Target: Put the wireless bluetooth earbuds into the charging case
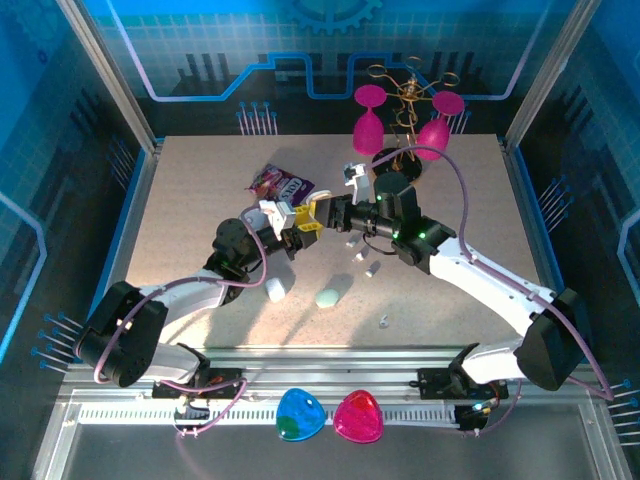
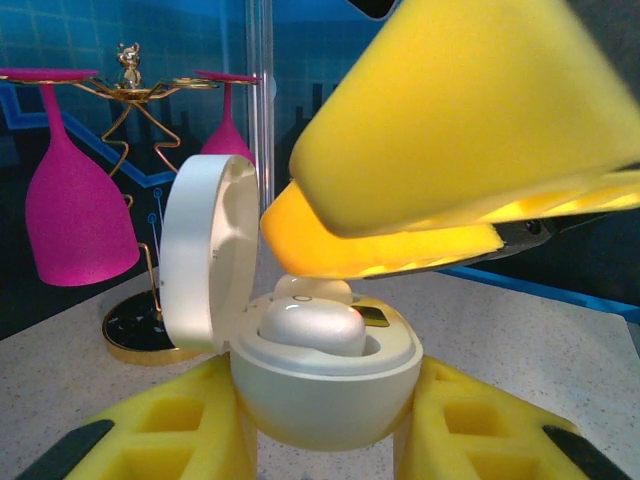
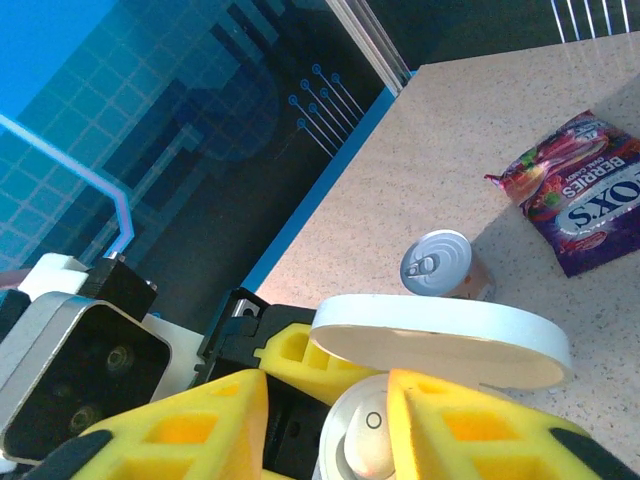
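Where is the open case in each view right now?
Top external: case left of centre, at the tip of the left gripper.
Left wrist: case bottom centre, lid raised at its left, an earbud seated inside.
Right wrist: case bottom centre, its lid seen edge-on above it.
Shared landmark: the left gripper's yellow fingers flanking the case.

Glossy white plastic charging case (image 2: 320, 395); matt speckled table (image 2: 560, 350).
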